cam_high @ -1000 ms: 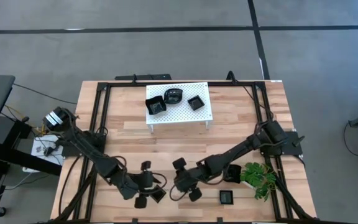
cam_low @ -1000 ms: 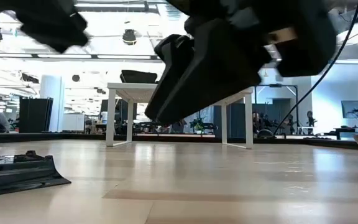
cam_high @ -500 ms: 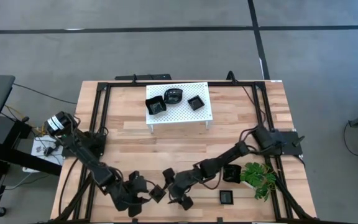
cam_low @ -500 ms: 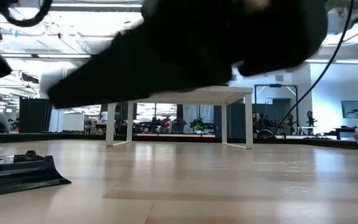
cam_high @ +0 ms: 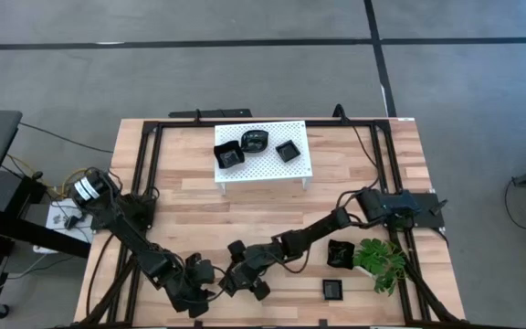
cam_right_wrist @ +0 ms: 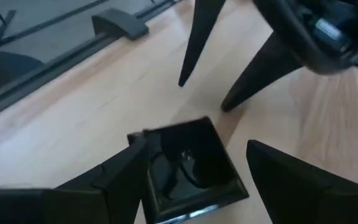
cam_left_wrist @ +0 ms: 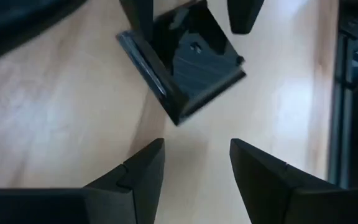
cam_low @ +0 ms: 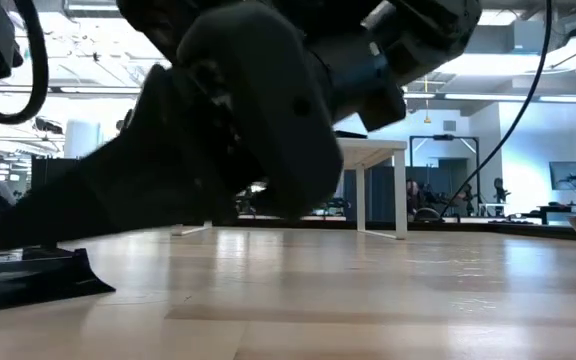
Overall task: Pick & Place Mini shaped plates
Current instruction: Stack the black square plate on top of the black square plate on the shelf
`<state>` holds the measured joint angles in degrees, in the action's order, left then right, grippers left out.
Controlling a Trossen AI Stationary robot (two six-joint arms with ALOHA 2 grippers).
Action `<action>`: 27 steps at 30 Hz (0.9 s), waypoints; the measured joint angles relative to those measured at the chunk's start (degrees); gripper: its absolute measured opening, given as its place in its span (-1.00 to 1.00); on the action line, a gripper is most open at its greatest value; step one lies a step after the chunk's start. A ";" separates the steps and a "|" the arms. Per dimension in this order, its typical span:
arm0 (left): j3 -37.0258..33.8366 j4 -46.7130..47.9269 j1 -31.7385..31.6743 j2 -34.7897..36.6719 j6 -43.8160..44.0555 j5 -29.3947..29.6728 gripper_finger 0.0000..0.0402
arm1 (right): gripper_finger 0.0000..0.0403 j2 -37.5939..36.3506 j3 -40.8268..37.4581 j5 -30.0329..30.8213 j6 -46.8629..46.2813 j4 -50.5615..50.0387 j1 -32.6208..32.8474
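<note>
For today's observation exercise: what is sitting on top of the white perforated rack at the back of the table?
Three mini shaped plates sit on the white perforated rack, all glossy black. Whatever lies on the table beneath the rack is covered from above.

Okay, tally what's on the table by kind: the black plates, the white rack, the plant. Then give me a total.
Rack: 1
Plant: 1
Plates: 6 (three on the rack, two by the plant, one farther left on the wood)
Total: 8
</note>
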<state>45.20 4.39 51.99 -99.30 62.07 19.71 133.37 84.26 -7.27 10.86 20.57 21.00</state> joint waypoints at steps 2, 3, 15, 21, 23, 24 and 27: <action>-0.06 -0.29 0.01 -0.77 1.19 -0.31 -0.10 | 0.32 -0.03 0.27 -0.83 -0.11 -0.15 -0.39; -0.06 -0.30 0.00 -0.98 1.33 -0.32 -0.12 | 0.32 -0.03 0.27 -2.06 -0.47 -0.72 -0.54; -0.23 -0.54 -0.26 -0.93 -0.55 3.51 -0.34 | 0.32 0.01 0.23 -4.92 0.89 -3.26 -1.58; -0.27 -0.33 -0.33 -0.95 -0.69 4.28 -0.43 | 0.32 -0.58 0.25 -4.87 5.57 -0.23 -1.10; -0.27 -0.33 -0.33 -0.97 -0.70 4.31 -0.45 | 0.32 -0.58 0.24 -4.91 5.59 -1.65 -1.26; -0.27 -0.33 -0.33 -0.97 -0.70 4.34 -0.45 | 0.32 -0.55 0.21 -4.91 5.63 -2.21 -1.46; -0.30 -0.39 -0.33 -0.97 -0.70 4.41 -0.47 | 0.32 -0.53 0.21 -4.87 5.61 -2.77 -2.35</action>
<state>44.91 3.99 51.66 -100.27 61.36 24.12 132.84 84.47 -12.14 16.47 17.81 18.66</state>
